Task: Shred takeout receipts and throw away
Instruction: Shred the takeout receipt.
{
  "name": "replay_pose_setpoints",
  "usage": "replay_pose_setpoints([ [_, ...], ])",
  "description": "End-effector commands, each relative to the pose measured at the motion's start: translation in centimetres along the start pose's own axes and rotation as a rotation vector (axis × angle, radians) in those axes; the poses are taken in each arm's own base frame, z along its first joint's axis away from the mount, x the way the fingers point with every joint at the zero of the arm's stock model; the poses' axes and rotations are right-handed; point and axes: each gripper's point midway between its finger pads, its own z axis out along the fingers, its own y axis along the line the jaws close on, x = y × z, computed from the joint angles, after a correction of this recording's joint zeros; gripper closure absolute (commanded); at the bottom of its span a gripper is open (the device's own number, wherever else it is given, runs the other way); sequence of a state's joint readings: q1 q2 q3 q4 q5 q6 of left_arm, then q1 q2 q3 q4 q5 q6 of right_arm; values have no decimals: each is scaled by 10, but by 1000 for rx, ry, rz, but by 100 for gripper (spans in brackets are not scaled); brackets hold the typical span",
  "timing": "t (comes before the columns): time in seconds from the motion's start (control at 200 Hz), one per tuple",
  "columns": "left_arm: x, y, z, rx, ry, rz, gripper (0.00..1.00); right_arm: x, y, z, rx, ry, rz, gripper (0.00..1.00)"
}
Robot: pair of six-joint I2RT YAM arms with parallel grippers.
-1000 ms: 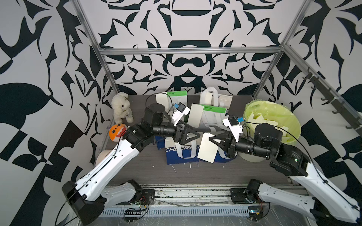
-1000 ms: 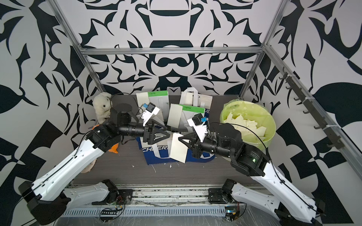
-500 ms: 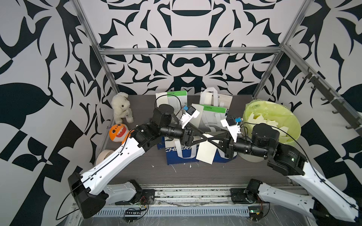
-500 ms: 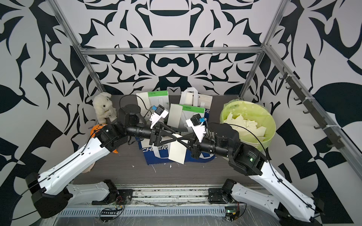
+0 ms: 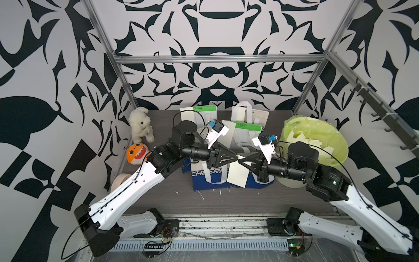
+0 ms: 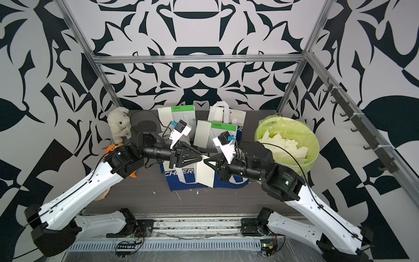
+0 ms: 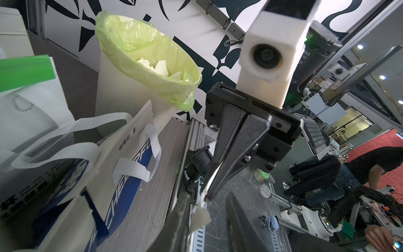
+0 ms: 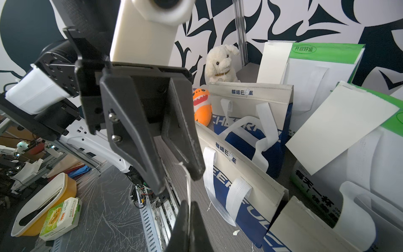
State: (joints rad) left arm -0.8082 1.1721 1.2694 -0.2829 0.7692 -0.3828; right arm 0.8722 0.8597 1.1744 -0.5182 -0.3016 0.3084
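Note:
A cream receipt (image 5: 237, 175) (image 6: 205, 174) hangs above the blue-and-cream bags (image 5: 210, 181) in both top views. My right gripper (image 5: 240, 161) (image 8: 189, 204) is shut on its upper edge, which shows as a thin white line (image 8: 188, 185). My left gripper (image 5: 236, 159) (image 7: 208, 207) meets it tip to tip. Its jaws straddle the same edge with a gap between them, and a receipt corner (image 7: 201, 218) lies against one finger. More receipts (image 8: 340, 128) lean on the green-topped bags. Torn pieces (image 6: 283, 145) fill the lime-lined bin (image 5: 340, 145).
Several takeout bags stand at mid-table, and green-topped ones (image 5: 248, 127) are at the back. A plush dog (image 5: 140, 124), an orange toy (image 5: 136, 153) and a tape roll (image 5: 120, 180) sit along the left wall. Small paper scraps (image 5: 201, 195) lie in front of the bags.
My left gripper has travelled right to meet the right one and its jaws have narrowed around the receipt's upper edge. The right gripper has kept its grip, shifting only slightly.

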Motion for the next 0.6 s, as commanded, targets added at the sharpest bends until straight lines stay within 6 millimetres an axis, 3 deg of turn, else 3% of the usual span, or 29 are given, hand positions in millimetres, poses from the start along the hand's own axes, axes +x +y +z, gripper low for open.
replay_pose_setpoints([
  [0.0,2,-3,2,26,9,0,70,-21,8,-9,-11,-66,-17,100],
  [0.23,4,-2,6,34,20,-13,84,-22,6,-9,5,-67,-14,100],
  [0.35,7,1,9,27,30,-29,98,-23,4,-10,17,-74,-15,100],
  [0.44,8,6,9,6,29,-33,100,-23,4,-11,20,-77,-18,79],
  [0.505,8,10,8,-22,27,-32,100,-23,3,-14,27,-79,-18,53],
  [0.595,9,14,9,-42,32,-37,100,-22,2,-18,36,-82,-26,45],
])
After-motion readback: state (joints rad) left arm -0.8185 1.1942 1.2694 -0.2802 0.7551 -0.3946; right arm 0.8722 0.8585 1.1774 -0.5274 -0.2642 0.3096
